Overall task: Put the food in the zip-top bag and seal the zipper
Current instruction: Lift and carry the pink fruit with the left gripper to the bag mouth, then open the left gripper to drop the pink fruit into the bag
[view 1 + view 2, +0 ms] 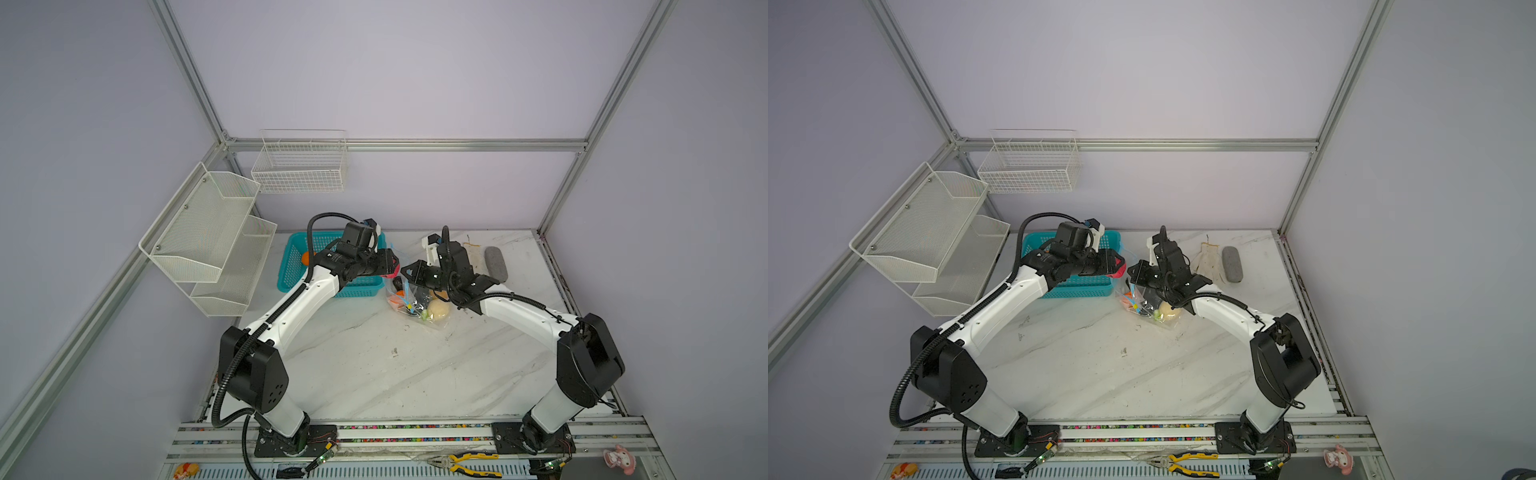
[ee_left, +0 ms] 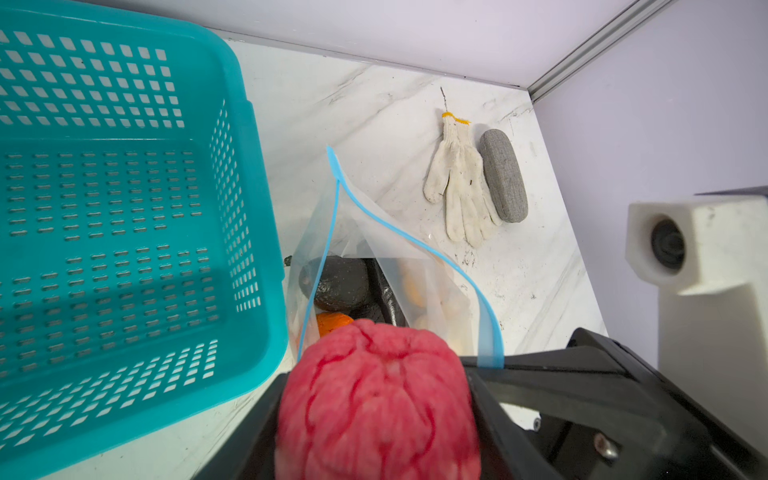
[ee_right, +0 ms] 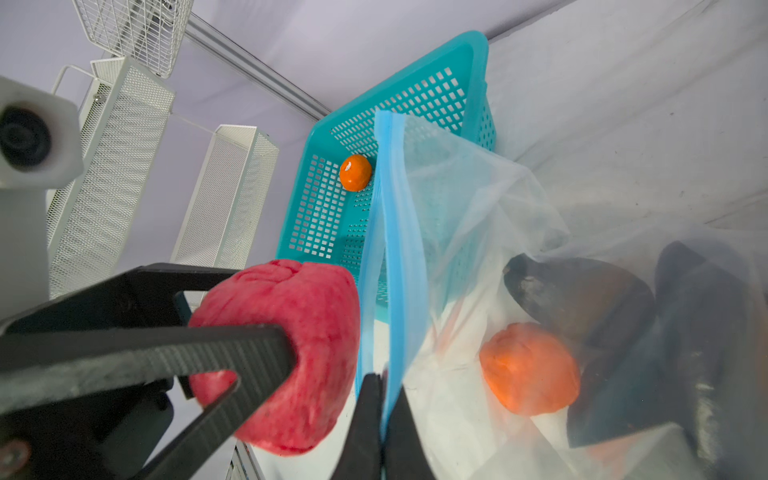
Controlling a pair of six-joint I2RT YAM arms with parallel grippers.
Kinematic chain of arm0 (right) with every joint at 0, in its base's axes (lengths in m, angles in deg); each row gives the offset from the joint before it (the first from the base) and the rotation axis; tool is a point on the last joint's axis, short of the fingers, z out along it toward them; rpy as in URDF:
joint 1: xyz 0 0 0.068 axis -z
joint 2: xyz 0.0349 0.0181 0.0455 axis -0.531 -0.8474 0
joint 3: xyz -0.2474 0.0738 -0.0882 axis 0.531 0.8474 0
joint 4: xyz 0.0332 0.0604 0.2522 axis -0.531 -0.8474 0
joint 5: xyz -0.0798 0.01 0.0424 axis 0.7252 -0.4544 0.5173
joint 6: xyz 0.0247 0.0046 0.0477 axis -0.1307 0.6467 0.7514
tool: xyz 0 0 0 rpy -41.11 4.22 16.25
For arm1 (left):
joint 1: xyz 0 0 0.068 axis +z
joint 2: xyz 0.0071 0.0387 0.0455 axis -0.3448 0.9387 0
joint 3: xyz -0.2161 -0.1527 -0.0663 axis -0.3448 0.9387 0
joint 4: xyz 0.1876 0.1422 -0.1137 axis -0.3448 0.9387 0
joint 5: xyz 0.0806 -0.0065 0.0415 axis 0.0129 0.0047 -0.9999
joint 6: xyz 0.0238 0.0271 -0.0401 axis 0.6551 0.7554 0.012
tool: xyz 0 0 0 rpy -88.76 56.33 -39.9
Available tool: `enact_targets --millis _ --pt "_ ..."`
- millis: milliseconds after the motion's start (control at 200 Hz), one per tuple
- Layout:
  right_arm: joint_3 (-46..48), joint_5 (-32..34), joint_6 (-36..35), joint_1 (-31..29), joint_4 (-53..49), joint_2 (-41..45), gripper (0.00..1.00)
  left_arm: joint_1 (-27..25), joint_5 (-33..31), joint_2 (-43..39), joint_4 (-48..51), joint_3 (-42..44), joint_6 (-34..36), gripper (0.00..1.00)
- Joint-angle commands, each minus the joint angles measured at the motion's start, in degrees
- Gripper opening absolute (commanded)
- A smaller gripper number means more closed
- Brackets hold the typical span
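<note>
left claw point(image 1: 390, 266): grips pink ball point(image 2: 376, 399), bag point(image 2: 415, 266) mouth just ahead
right claw point(image 3: 382, 403): clenched on zipper strip point(image 3: 395, 249), propping mouth open

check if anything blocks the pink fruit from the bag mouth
Nothing solid that shows. The right jaws pinch the zipper, holding the bag mouth open just past the pink fruit in the left jaws. The zipper's free lip lies close beside the fruit and might catch it.

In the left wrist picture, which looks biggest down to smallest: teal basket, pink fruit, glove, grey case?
Largest first: teal basket; pink fruit, though nearness to the camera inflates it; glove; grey case.
</note>
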Motion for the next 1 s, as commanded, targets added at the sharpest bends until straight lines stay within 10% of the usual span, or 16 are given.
enact_targets --millis 0,995 --pt "-1.18 1.10 0.30 0.28 -0.11 2.80 0.00 -0.17 1.47 0.14 -3.08 0.15 -1.05 0.56" --pt "-1.25 2.86 0.45 0.31 -1.44 5.38 0.00 -0.49 1.94 0.94 -7.22 5.61 -4.21 0.56"
